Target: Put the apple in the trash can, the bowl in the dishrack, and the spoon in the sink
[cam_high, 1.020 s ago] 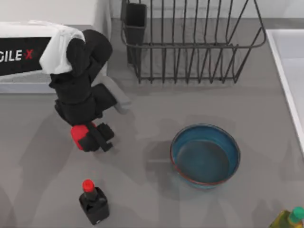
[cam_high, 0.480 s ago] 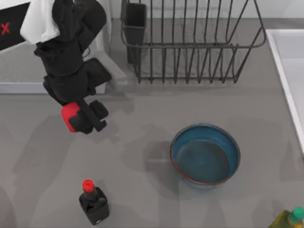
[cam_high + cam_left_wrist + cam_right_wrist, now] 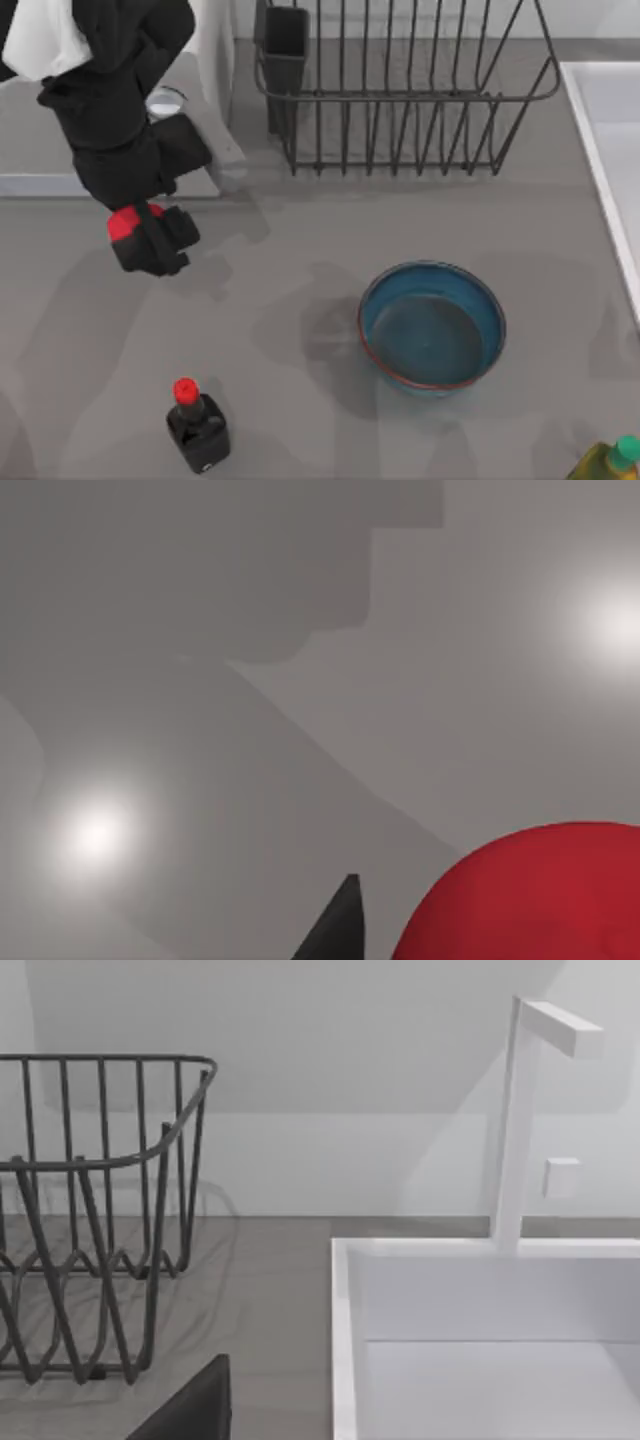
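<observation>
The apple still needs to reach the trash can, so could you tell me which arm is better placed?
Left. The left gripper already holds the apple at the table's left.

We find the worktop (image 3: 300,250) bare across its middle, an open lane between the left end effector (image 3: 150,240) with the apple (image 3: 124,224) and the bowl (image 3: 432,328). The rack (image 3: 400,90) walls off the far edge with upright bars. Near the front left, a dark bottle (image 3: 197,428) stands well apart from the bowl, with free passage between them. The sink (image 3: 610,150) bounds the right side; a green-capped bottle (image 3: 607,462) occupies the front right corner.
</observation>
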Tool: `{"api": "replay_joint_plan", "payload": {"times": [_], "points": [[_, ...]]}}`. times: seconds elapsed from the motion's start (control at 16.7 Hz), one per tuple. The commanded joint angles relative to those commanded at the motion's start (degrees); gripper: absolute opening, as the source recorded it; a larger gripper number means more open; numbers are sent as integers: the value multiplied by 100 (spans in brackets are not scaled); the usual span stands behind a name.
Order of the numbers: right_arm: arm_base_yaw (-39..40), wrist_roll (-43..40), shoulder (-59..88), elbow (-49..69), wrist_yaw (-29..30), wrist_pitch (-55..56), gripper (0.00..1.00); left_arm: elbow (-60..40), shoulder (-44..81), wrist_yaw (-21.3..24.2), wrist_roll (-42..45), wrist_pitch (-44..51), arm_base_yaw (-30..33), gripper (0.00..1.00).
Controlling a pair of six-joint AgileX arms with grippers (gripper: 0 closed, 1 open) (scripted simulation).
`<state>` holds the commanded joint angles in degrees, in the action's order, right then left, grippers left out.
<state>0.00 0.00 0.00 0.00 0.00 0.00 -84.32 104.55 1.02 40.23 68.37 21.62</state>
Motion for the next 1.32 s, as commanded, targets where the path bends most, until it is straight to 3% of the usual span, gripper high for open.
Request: {"api": "replay_joint_plan", "payload": {"times": [0.3,0.84,1.32], "points": [[0,0,0,0,0,0,100,151,-727,70,2350,412,-640,0],[0,0,0,0,0,0,100,808,-2034,-55,8559,1166,-2170,0],[0,0,0,0,0,0,100,1581,-2808,-496,13146,1221,-3379,0]]}}
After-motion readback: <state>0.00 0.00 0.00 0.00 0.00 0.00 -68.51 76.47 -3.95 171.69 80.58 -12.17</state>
